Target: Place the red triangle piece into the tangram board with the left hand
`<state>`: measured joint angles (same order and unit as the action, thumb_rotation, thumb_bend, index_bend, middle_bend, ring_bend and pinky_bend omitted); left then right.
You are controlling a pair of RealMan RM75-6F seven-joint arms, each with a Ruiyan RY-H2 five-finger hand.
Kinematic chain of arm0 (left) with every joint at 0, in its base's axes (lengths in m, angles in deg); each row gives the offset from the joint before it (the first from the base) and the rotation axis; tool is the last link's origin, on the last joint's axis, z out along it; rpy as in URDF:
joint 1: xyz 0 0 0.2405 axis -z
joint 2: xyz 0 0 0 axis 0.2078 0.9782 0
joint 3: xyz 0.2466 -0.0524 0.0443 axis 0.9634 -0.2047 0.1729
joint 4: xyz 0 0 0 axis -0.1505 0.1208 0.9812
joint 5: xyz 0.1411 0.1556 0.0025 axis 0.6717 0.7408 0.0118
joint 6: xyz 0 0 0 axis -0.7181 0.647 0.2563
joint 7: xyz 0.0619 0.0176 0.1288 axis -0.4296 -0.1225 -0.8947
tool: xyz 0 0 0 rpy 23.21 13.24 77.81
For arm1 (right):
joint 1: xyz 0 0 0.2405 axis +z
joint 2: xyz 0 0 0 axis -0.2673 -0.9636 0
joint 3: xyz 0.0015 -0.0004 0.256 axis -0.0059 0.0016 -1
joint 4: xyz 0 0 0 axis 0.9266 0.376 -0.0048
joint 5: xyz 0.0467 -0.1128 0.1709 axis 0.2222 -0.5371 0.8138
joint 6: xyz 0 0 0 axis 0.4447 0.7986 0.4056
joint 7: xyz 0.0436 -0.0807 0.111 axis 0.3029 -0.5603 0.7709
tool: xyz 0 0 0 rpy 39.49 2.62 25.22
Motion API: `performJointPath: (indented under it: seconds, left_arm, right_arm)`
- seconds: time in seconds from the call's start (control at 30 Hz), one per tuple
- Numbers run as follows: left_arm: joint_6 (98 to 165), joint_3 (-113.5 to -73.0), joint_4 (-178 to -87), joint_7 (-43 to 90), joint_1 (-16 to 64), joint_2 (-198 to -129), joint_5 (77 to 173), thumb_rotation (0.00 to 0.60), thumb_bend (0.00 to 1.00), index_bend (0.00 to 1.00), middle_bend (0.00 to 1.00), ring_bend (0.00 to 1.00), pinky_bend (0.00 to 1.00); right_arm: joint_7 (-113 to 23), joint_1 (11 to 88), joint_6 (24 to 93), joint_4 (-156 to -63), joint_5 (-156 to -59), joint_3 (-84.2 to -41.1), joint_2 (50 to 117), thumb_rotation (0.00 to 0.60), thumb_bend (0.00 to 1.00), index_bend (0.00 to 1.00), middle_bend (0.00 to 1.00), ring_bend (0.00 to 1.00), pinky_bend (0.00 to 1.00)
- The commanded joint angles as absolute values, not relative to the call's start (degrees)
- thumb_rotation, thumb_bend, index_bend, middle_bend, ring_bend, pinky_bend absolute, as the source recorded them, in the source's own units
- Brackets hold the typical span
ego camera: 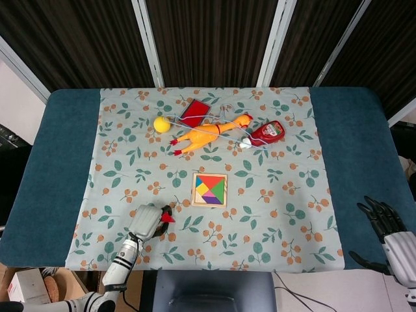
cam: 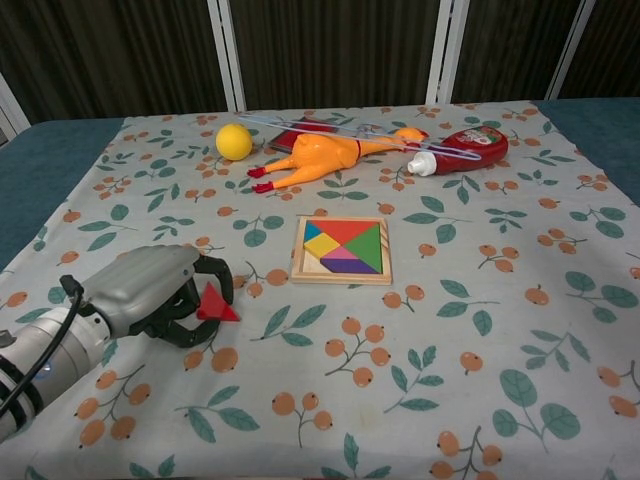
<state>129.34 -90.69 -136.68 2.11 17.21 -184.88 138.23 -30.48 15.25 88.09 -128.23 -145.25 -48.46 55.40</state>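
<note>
The left hand is shown low over the flowered cloth, its fingers curled in and pinched on the red triangle piece, which projects from the fingertips toward the robot's right with its point directed at the tangram board. The piece is seen just above the cloth; whether it is touching the cloth cannot be told. The board is set ahead of and to the right of the held piece, apart from it, and appears filled with coloured tiles except for one empty triangular slot at its near left corner. The right hand is held at the table's far right edge, fingers spread and empty, well apart from the board; the left hand is judged much the nearer. A carry forward and rightward is called for.
</note>
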Motion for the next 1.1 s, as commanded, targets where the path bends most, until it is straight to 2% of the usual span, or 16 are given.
performJointPath:
  seconds: [0.03,0.37,0.67,0.9,1.1]
  left_arm:
    - [129.81,-90.70,-136.67,2.41,17.26,-184.88,138.66,0.600,0.41,0.65,1.00,1.00,1.00]
    - [131.53,-92.16,-139.05,2.22,18.27,-184.98,139.84,0.600,0.43,0.69,1.00,1.00,1.00]
    - [126.97,-99.05,-141.36,1.20,22.40,-188.16,131.33,0.600,0.43,0.68,1.00,1.00,1.00]
    - [126.57,-103.08,-138.74,-5.08,26.42,-191.46,124.80,0.600,0.43,0.68,1.00,1.00,1.00]
    - [127.66,-104.43,-137.10,-7.01,28.32,-194.14,121.66,0.600,0.43,0.68,1.00,1.00,1.00]
  right_arm:
    - [-30.57,15.24,88.07,-128.21,-145.31,-48.42,55.44,0.600,0.29,0.00,0.01,0.00,0.00]
    - [-31.06,15.31,87.89,-128.37,-145.61,-48.29,55.43,0.600,0.29,0.00,0.01,0.00,0.00]
    - [-29.97,15.20,88.44,-127.79,-145.69,-48.27,55.10,0.600,0.29,0.00,0.01,0.00,0.00]
    - [-28.51,15.04,89.18,-127.09,-146.20,-48.09,54.80,0.600,0.29,0.00,0.01,0.00,0.00]
    - [-27.25,14.97,89.60,-126.68,-146.47,-47.93,54.58,0.600,0.29,0.00,0.01,0.00,0.00]
